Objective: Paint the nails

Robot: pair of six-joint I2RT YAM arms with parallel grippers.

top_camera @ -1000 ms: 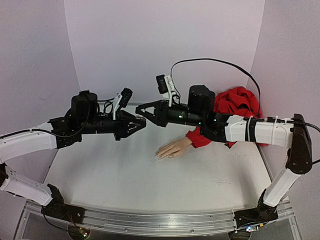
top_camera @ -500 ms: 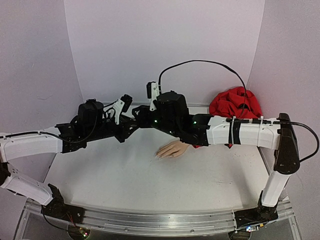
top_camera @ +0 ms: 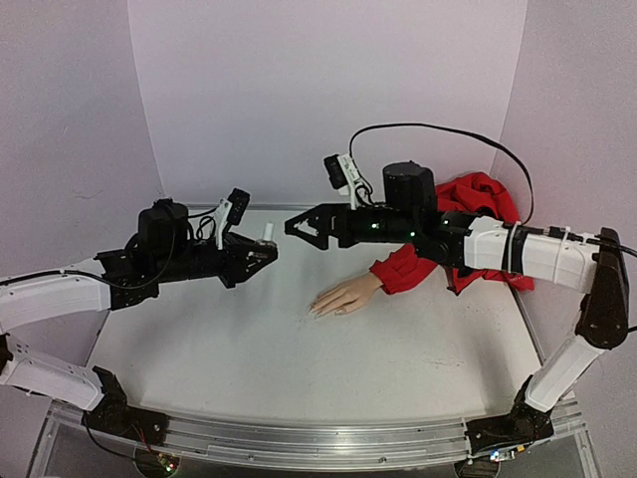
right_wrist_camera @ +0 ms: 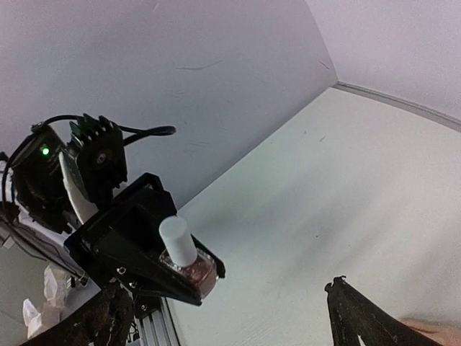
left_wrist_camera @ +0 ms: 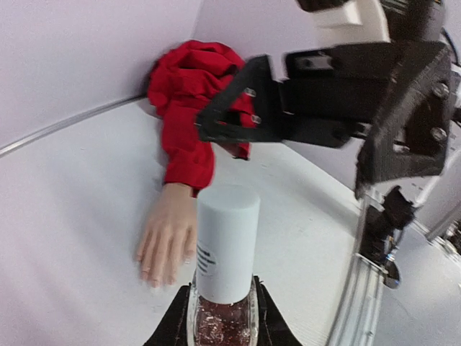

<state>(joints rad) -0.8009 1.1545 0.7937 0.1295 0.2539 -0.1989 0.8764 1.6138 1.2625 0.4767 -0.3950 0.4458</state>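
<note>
1. Reach of the left arm [top_camera: 60,289]: it stretches in low from the left with the forearm close to level. Its tip is raised off the counter [top_camera: 249,358], to the left of the mannequin hand [top_camera: 343,296].
2. Grip: the left jaws are clenched on the glass body of a bottle [left_wrist_camera: 225,317], which is held upright. Its white cap [left_wrist_camera: 227,241] stands clear above them, and reddish-brown polish shows through the glass.
3. Reach of the right arm [top_camera: 537,254]: it comes across from the right, bent at the elbow. The forearm is level and passes above the mannequin hand's red sleeve [top_camera: 398,271], and the tip faces the bottle.
4. Grip: the right jaws are released and spread wide, with nothing between them. They are near the cap but apart from it.
5. The mannequin hand lies palm down on the counter, its fingers pointing left, below the gap between the two arm tips.
6. The nails [left_wrist_camera: 154,280] are at that hand's fingertips, the end of it nearest the bottle. They are pale and skin-coloured.
7. Count: two arms, one bottle with one cap, one mannequin hand and one sleeve. The sleeve runs back to one heap of red cloth [top_camera: 478,199] behind and to the right of the mannequin hand.
</note>
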